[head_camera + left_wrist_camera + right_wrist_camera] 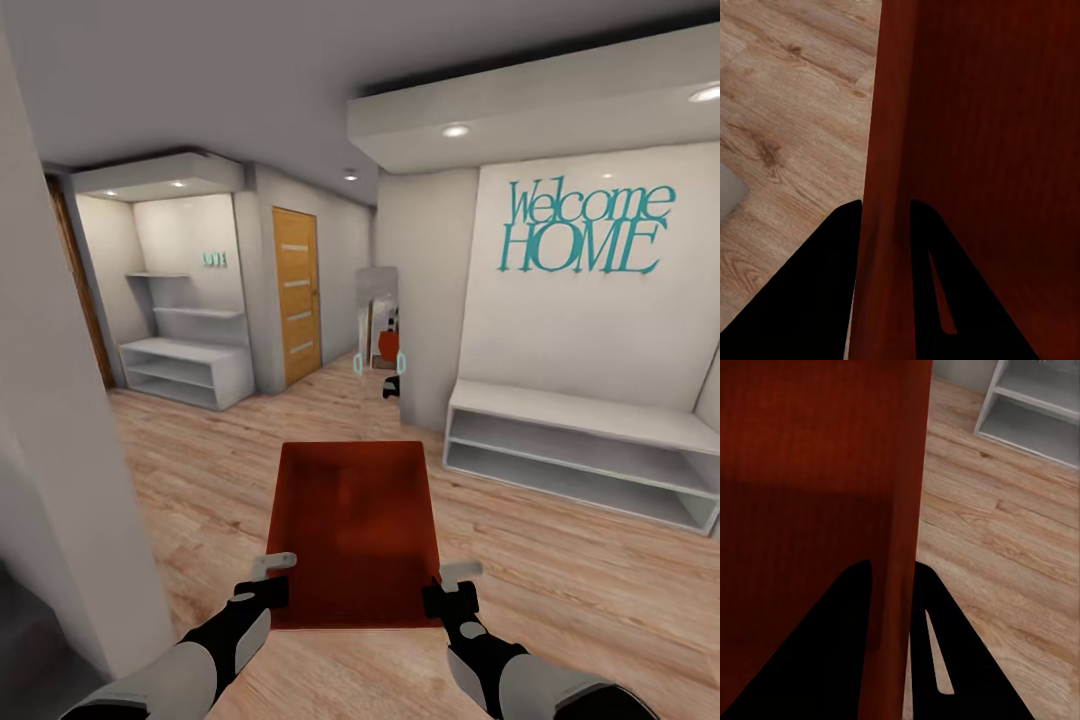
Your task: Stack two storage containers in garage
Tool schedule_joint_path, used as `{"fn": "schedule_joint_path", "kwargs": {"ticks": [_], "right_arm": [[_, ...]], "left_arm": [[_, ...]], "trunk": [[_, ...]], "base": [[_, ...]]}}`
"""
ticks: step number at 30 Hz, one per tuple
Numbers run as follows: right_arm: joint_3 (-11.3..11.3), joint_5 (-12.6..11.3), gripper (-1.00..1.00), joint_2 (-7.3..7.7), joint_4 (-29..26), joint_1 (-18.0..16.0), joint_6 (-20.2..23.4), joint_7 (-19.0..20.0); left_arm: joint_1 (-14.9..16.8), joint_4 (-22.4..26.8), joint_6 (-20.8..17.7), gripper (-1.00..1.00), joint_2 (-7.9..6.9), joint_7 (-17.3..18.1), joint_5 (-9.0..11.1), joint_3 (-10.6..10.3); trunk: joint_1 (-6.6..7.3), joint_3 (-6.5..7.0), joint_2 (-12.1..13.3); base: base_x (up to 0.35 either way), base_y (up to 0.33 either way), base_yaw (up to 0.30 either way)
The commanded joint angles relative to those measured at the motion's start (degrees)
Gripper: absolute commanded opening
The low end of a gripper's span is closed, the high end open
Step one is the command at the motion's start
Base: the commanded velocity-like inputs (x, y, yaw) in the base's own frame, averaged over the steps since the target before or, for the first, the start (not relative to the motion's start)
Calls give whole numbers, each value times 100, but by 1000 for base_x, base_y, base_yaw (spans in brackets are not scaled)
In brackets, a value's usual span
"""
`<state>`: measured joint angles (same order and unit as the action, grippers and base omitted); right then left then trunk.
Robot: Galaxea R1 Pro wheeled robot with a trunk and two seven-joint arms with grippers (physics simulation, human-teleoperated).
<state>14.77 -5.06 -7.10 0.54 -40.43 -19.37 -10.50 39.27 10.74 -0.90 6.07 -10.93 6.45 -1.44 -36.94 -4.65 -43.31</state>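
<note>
**Container carried through the entry hall**

An orange-red storage container (352,535) sits at lower centre, above the light wood-plank floor (560,570). The left gripper (268,580) clamps its left wall, the right gripper (452,588) its right wall. White shelving (580,450) stands right, under teal "Welcome HOME" lettering (585,230); a wooden door (297,295) shows upper left.

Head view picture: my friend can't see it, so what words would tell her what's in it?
Two robot arms carry an open orange-red rectangular bin over a light wood-plank floor, the left gripper and right gripper each clamped on a side wall. Ahead are a white low shelf bench under teal "Welcome HOME" wall lettering and an orange wooden door.
</note>
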Motion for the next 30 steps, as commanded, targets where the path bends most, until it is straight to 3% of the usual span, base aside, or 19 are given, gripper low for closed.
{"fn": "schedule_joint_path", "kwargs": {"ticks": [1,30], "right_arm": [[-71,-47,-100,-2,-10,-8,-137,-22],[-71,-48,-100,-2,-10,-8,-137,-22]], "left_arm": [[1,-11,-12,-100,-194,-149,50,56],[1,-11,-13,-100,-194,-147,49,56]], "trunk": [[-5,-9,-7],[-5,-9,-7]], "base": [[322,0,2],[321,0,0]]}}
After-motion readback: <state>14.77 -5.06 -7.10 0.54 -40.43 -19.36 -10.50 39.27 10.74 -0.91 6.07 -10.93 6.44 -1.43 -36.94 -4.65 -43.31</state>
